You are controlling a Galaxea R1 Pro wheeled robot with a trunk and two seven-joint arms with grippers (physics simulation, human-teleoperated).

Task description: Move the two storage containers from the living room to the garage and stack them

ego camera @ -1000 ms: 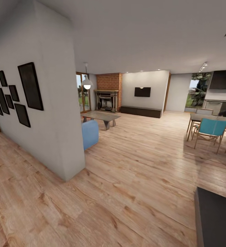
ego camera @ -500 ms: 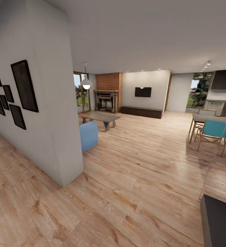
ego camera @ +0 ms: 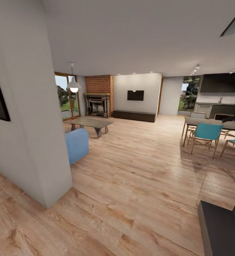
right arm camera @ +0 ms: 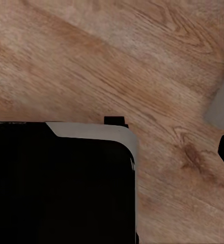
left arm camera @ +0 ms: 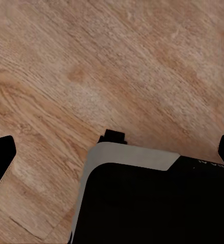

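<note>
camera swung right; living room point(ego camera: 106, 117) lies ahead

Light wood plank floor point(ego camera: 139, 170), blue sofa point(ego camera: 76, 144), brick fireplace point(ego camera: 99, 96), pendant lamp point(ego camera: 74, 85), teal chairs point(ego camera: 204, 133)

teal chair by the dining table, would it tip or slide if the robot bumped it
Probably slides: the teal chair stands on smooth wood floor. Its thin splayed legs and open frame suggest it is light, so a high push might tip it.

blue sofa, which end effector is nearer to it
Probably left. The blue sofa sits ahead on the robot's left; the left end effector and right end effector both hang over the wood floor, well short of it.
</note>
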